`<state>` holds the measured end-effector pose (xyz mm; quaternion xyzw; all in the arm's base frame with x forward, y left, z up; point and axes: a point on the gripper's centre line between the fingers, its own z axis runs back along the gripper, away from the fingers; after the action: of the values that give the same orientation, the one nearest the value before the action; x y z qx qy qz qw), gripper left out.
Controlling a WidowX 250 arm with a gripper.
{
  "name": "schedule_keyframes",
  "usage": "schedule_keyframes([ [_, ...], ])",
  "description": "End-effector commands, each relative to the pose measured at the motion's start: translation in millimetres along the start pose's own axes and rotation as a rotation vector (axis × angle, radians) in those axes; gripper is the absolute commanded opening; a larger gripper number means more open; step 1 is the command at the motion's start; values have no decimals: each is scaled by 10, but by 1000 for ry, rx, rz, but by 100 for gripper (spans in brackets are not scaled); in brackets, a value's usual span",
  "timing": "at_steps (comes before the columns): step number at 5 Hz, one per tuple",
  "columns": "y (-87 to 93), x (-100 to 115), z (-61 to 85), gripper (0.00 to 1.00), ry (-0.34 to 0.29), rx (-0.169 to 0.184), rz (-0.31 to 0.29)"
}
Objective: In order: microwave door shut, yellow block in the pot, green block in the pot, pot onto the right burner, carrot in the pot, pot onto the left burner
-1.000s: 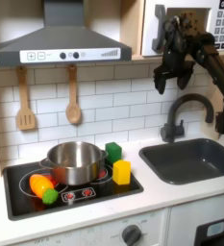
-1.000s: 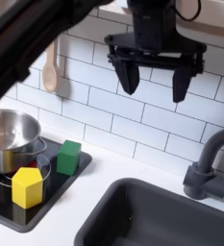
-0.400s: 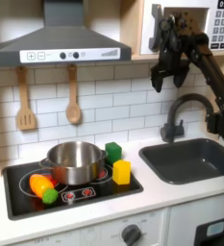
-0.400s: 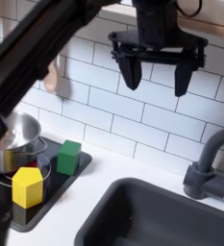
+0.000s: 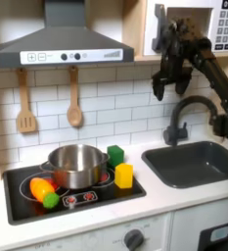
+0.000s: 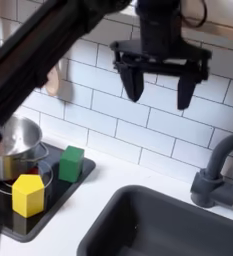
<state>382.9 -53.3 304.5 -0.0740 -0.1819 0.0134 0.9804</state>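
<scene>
Overhead, your gripper (image 6: 158, 86) hangs spread and holding nothing before the tiles, clear air beneath. Below, one pot (image 5: 75, 164) sits on the stove, with one green block (image 6: 71, 163), one yellow block (image 6: 28, 194) beside it, one carrot (image 5: 44, 190).

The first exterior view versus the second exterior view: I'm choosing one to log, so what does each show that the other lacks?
First exterior view alone: the carrot, the range hood, two hanging utensils and the microwave keypad. Second exterior view alone: a close look at the gripper, its fingers spread apart and empty. Both exterior views: the pot, yellow block, green block, faucet and sink.
</scene>
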Motion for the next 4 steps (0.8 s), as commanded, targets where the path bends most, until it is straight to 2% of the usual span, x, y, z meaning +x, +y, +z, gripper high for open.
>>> schedule_keyframes([
  [1, 358, -496, 38, 100, 48, 56, 29],
  [3, 571, -652, 16, 100, 73, 92, 41],
  [4, 690, -681, -56, 100, 91, 112, 52],
])
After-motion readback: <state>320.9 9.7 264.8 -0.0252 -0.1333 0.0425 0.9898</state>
